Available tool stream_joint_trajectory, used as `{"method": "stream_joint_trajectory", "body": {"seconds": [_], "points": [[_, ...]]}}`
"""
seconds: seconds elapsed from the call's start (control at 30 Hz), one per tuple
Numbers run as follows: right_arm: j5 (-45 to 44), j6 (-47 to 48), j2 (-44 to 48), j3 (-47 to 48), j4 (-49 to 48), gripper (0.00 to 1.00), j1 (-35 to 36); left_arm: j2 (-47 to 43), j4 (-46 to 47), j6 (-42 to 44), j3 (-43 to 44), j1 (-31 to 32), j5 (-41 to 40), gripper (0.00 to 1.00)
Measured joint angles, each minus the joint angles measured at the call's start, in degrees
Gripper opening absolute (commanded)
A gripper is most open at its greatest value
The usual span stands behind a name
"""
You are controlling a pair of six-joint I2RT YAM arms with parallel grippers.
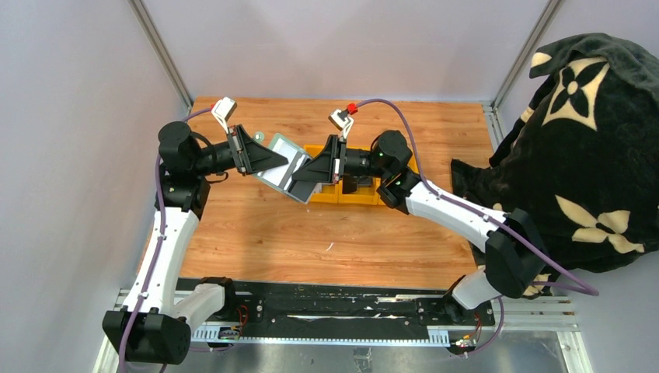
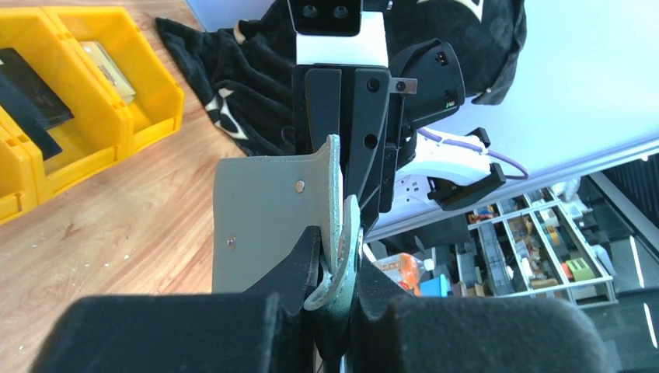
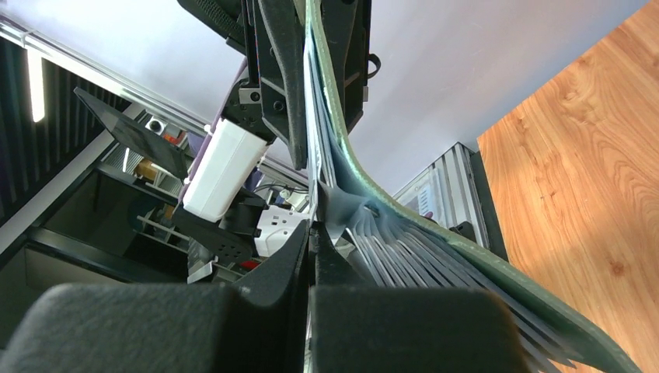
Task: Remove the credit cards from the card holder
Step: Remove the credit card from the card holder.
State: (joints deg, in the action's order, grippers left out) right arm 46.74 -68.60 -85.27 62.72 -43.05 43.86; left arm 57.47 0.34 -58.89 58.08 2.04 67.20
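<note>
Starting nearest: both arm bases are bolted to a black rail (image 1: 334,307) along the table's near edge.

- Table (image 1: 311,241): bare wood. A broad free stretch lies between the rail and the grippers, and a narrower strip runs along the far edge.
- Left gripper (image 1: 281,161): reaches in from the left at mid-table. Its jaws pinch the holder's flap edge, and the wrist view shows the flap squeezed between the two pads.
- Holder (image 1: 272,174): pale sage-green, stretched between the two grippers and seemingly lifted off the wood. It is opened out, with its pockets (image 3: 404,256) fanned.
- Right gripper (image 1: 299,180): faces the left one from the right. Its jaws are pressed together, with the tips at the root of the fanned pockets. Whether a card is nipped between them I cannot tell.
- Bin (image 1: 365,200): yellow, with compartments, just behind and under the right gripper.
- Cards: a tan card (image 2: 109,68) lies in one compartment and a black card (image 2: 27,89) in the next.
- Blanket (image 1: 591,155): black with a cream flower pattern. It is heaped at the right and spills over the table's right edge near the bin.
- Walls: plain panels stand close along the left and far edges.
</note>
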Motion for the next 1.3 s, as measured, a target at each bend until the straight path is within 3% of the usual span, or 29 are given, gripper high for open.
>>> {"method": "stream_joint_trajectory", "body": {"seconds": [0.27,0.4,0.47,0.53,0.63,0.97,1.1,1.3], "points": [[-0.52,2.08,2.4,-2.08,1.18,0.0,-0.02,0.02,1.36,-1.25,0.0,0.39,0.81,0.05],[-0.72,2.67,2.84,-2.14,1.77,0.34,-0.02,0.04,1.64,-1.38,0.0,0.39,0.74,0.0],[-0.66,2.51,2.91,-2.12,2.08,0.43,-0.02,0.04,2.03,-1.36,0.0,0.31,0.52,0.0],[-0.66,2.38,2.89,-1.51,2.38,0.46,-0.02,0.04,2.21,-1.36,0.0,0.22,0.13,0.0],[-0.72,2.36,2.82,0.15,2.54,0.42,-0.02,0.04,2.51,-1.38,0.0,0.22,-0.04,0.0],[-0.68,0.44,0.28,1.66,2.14,0.0,-0.2,0.04,2.8,-1.31,0.09,0.0,0.2,0.0],[-0.68,0.26,0.28,1.64,2.05,0.0,-0.42,0.11,1.66,-0.37,1.14,0.0,0.31,0.09],[-0.83,0.24,1.9,-0.94,1.03,0.0,-1.11,1.25,-4.0,3.58,4.09,-0.28,0.11,0.09]]}}
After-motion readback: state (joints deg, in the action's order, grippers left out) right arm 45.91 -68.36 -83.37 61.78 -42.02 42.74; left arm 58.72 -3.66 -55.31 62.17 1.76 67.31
